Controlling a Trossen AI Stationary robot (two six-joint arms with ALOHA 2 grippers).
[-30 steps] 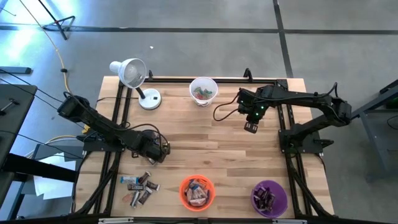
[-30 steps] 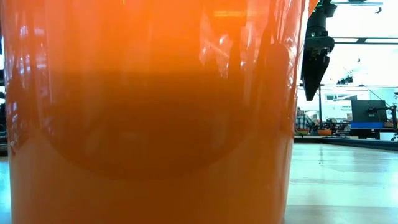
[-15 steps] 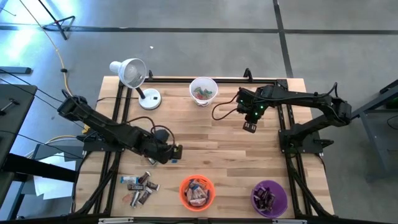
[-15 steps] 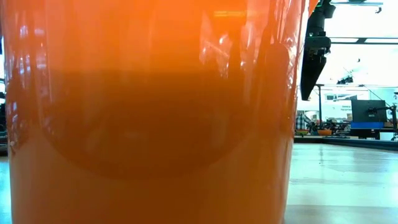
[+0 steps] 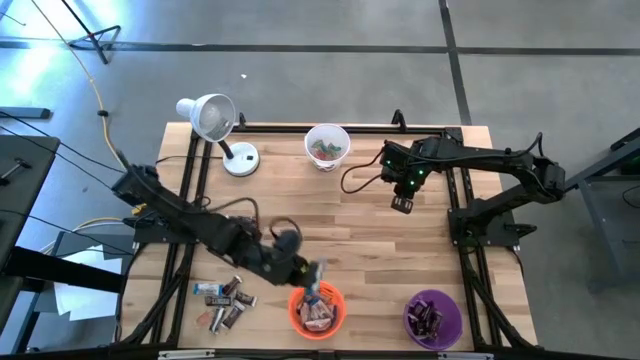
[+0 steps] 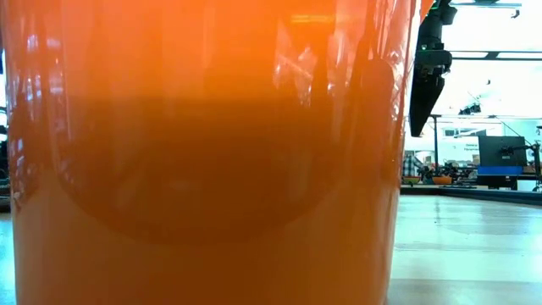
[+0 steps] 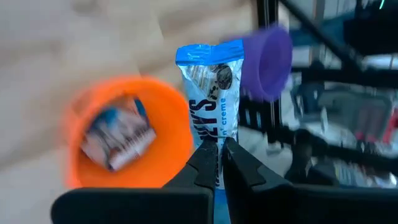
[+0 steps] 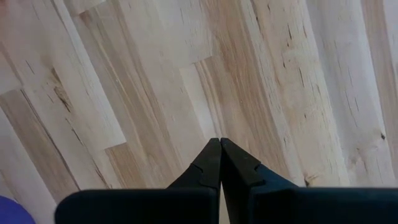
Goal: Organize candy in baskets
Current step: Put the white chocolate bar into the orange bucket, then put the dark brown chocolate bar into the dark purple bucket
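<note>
High view: wooden tabletop (image 5: 340, 220); left hand (image 5: 312, 272) reaches in from the left and sits just beside the rim of the orange basket (image 5: 317, 309) at the near edge, clamped on a blue-silver candy bar (image 5: 318, 270) that shows only as a pale blurred streak, its long axis running across the line of the arm. Orange basket holds several wrapped pieces. Purple basket (image 5: 432, 318) stands near it at the near right corner, with dark pieces inside; white basket (image 5: 327, 146) stands at the far edge, with reddish and green pieces inside. A loose candy pile (image 5: 225, 300) of dark brown, silvery and blue wrappers lies on the boards beside the orange basket, on its left. White desk lamp (image 5: 212, 122) stands at the far left corner. Right hand (image 5: 402, 205) hangs over bare boards right of the white basket. Low view: orange basket wall (image 6: 203, 169) fills nearly the whole frame; a dark hand (image 6: 423, 110) hangs beyond it at the right. Left wrist view: fingers (image 7: 205, 163) pinch the lower end of the bar (image 7: 210, 106), which stands lengthwise away from them; blue sealed end farthest out, silver body with dark lettering and a round cookie picture. Behind it, the orange basket (image 7: 174, 134) and purple basket (image 7: 267, 62), blurred. Right wrist view: fingers (image 8: 208, 165) pressed together, holding nothing, over pale planks (image 8: 124, 93).
</note>
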